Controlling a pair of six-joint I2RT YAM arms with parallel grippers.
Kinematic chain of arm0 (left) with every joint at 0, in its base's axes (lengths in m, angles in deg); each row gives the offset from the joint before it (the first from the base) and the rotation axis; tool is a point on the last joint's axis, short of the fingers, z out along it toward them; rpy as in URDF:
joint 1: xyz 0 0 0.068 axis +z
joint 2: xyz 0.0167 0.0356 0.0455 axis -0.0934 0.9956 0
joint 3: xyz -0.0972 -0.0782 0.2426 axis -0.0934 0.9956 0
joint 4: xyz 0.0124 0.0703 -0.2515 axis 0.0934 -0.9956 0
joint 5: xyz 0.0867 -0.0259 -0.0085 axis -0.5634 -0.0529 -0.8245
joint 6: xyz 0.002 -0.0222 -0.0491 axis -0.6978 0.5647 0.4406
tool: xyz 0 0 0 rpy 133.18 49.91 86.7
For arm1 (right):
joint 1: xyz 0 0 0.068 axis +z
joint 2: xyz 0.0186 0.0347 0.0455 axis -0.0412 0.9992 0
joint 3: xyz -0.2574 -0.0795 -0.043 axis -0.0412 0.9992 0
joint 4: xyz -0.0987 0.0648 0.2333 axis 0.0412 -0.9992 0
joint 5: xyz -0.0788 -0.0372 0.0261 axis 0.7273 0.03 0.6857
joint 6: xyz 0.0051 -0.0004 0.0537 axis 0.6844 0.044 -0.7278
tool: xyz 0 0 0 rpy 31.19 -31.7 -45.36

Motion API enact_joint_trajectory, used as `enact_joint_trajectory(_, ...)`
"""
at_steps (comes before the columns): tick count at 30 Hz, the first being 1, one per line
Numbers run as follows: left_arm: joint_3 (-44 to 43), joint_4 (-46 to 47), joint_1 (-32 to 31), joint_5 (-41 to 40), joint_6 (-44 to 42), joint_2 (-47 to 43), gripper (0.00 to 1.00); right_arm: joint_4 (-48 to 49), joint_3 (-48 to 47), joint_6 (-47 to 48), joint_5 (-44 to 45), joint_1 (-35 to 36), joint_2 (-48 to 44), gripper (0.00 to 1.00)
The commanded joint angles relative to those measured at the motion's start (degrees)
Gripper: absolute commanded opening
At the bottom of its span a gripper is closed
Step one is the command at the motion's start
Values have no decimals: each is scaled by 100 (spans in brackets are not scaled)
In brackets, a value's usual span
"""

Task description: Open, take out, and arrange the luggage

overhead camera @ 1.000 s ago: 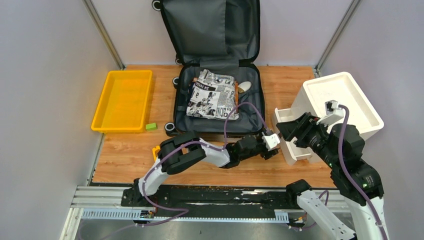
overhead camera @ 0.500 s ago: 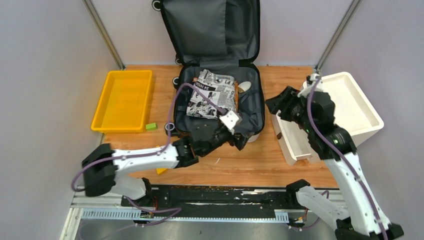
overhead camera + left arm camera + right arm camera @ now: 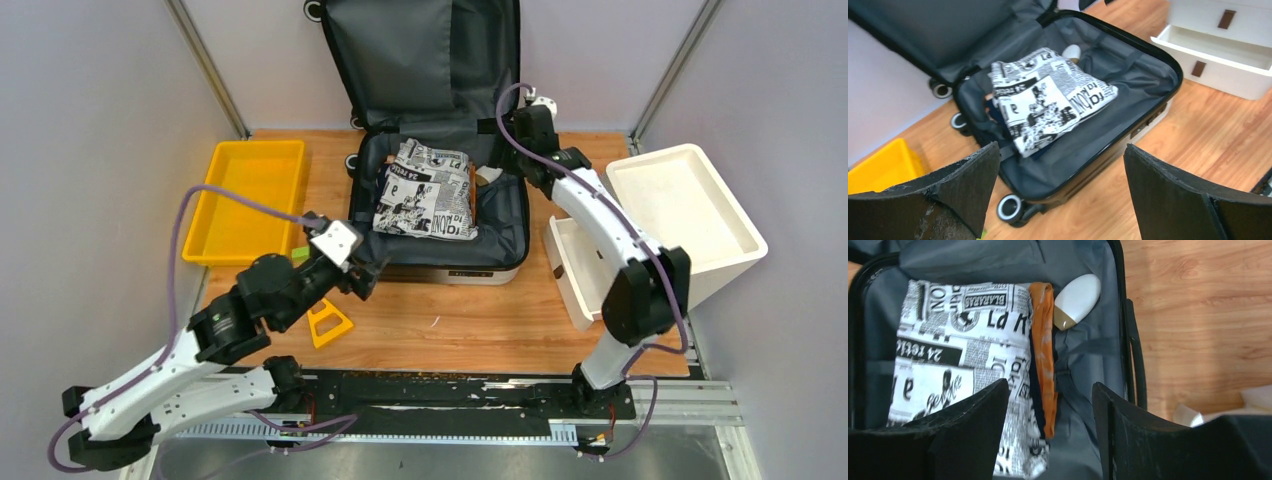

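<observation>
The light wooden bench [image 3: 480, 320] carries the luggage [image 3: 500, 225], a small hard-shell case with a black rim, black wheels and dark grey fabric lining. It lies open at the middle of the far edge, its lid [image 3: 400, 60] standing up against the back wall. To its right stands a white plastic drawer unit [image 3: 680, 200] with one drawer [image 3: 580, 275] pulled out toward the case. A shallow yellow plastic tray [image 3: 250, 195] sits at the far left. Inside the lower shell lies a folded black-and-white newspaper-print cloth [image 3: 425, 190]. A narrow orange cloth [image 3: 1044, 360] runs along its right edge, and a smooth white oval object [image 3: 1077, 300] rests just beside that. The left hand [image 3: 1060, 147] hangs above the bench near the case's near-left corner, spread wide and holding nothing. The right hand [image 3: 1049, 385] hovers over the shell's right side above the orange cloth, part-way open with nothing between its fingers. A small yellow triangular frame [image 3: 328, 325] lies on the bench under the left arm.
</observation>
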Motion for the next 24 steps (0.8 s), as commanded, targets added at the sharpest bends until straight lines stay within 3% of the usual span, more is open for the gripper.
enact_joint_trajectory(1,293,-770,-19,-403,-329,-885,100,324,-680,-665,369,-65,855,63)
enact_joint_trajectory(4,845,-576,-22,-872,-414,-1396,100,360,-1123,-1451,290,-102,1585,63)
enact_joint_trajectory(11,1081,-485,-14,-906,-370,-2085,100,492,-1938,-2320,519,-121,2927,62)
enact_joint_trajectory(24,1102,-438,-19,-735,-318,-2297,100,493,-2051,-3163,925,-112,3566,64)
